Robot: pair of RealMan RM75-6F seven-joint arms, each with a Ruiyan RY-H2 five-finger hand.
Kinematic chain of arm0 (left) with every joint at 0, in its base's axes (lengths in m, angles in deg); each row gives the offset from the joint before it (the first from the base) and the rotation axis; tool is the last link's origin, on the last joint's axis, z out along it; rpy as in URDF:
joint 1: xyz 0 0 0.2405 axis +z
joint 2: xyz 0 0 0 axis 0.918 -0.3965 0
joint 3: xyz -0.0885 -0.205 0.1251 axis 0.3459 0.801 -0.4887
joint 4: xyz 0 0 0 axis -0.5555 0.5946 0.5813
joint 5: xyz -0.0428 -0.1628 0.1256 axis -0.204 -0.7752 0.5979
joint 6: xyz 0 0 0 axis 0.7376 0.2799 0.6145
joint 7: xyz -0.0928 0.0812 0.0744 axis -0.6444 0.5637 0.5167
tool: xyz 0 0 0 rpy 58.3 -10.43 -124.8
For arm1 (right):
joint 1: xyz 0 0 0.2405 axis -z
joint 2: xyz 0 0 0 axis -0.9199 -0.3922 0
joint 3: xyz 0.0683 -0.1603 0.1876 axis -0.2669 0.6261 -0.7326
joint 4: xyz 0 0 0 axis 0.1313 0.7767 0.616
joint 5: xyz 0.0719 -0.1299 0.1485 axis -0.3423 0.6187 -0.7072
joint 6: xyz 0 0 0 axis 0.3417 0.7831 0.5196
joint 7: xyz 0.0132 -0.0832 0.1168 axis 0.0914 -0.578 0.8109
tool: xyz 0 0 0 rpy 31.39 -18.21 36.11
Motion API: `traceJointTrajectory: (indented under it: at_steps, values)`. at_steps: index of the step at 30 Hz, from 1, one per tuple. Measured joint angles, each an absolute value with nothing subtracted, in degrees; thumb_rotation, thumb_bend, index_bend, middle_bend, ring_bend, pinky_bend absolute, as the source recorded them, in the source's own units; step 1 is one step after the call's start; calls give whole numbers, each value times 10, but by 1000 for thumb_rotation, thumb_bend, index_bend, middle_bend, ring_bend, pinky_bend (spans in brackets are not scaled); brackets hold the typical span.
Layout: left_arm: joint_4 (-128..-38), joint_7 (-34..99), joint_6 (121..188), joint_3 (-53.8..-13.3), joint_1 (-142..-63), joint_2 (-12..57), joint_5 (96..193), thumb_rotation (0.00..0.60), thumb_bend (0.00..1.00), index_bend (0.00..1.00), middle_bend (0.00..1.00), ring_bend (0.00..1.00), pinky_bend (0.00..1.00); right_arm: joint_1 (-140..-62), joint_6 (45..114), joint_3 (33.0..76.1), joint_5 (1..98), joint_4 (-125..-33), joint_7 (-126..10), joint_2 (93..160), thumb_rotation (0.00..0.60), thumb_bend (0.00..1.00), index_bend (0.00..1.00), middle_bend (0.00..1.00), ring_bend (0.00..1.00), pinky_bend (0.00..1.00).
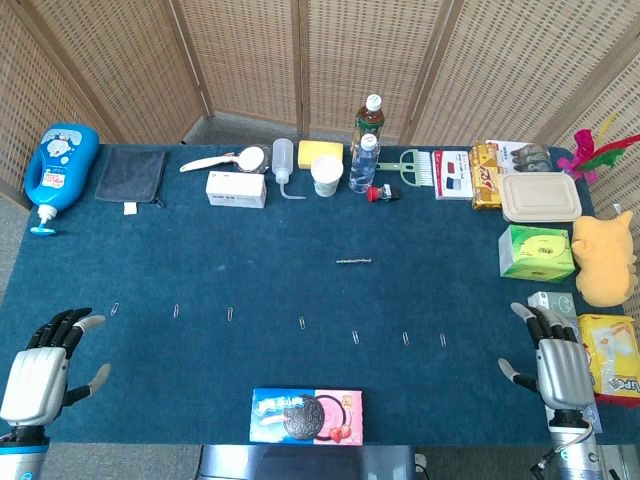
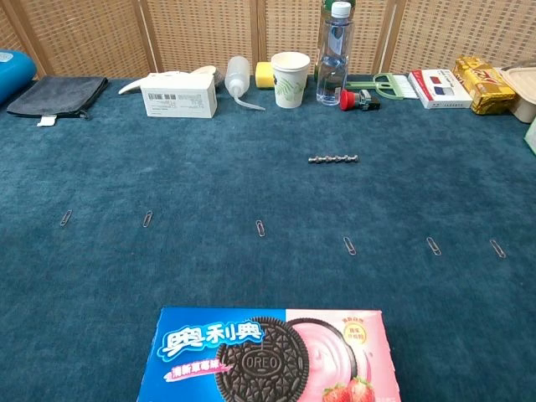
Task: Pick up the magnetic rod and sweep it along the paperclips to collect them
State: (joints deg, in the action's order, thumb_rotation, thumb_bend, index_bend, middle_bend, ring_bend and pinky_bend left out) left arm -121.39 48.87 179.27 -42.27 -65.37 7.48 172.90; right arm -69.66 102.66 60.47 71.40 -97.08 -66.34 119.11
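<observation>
A short silvery magnetic rod point(image 1: 354, 261) point(image 2: 333, 158) lies flat in the middle of the blue cloth, untouched. Several paperclips lie in a loose row nearer the front, from one paperclip point(image 1: 114, 309) point(image 2: 65, 218) at the left to another paperclip point(image 1: 443, 340) point(image 2: 497, 248) at the right. My left hand point(image 1: 45, 365) hovers at the front left corner, fingers spread, holding nothing. My right hand point(image 1: 555, 362) hovers at the front right, fingers apart and empty. Both hands are far from the rod and appear only in the head view.
An Oreo box point(image 1: 305, 415) point(image 2: 268, 356) lies at the front edge. Along the back stand a white box point(image 1: 236, 189), squeeze bottle point(image 1: 283, 163), paper cup point(image 1: 327, 175) and water bottles point(image 1: 366, 150). A green tissue box point(image 1: 536, 252), yellow plush toy point(image 1: 605, 260) and snack bag point(image 1: 615, 357) crowd the right side.
</observation>
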Motion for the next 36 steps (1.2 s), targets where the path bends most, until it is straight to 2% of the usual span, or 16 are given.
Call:
traceJointTrajectory:
  at_steps: [20, 36]
  values:
    - [-1225, 491, 1799, -412, -658, 64, 1731, 600, 431, 251, 191, 142, 185, -697, 1027, 600, 709, -970, -650, 1189, 600, 201, 200, 255, 175, 178]
    - [-1218, 490, 1780, -398, -678, 65, 1719, 600, 432, 251, 191, 142, 185, -731, 1007, 569, 716, -994, -592, 1171, 600, 201, 163, 236, 175, 178]
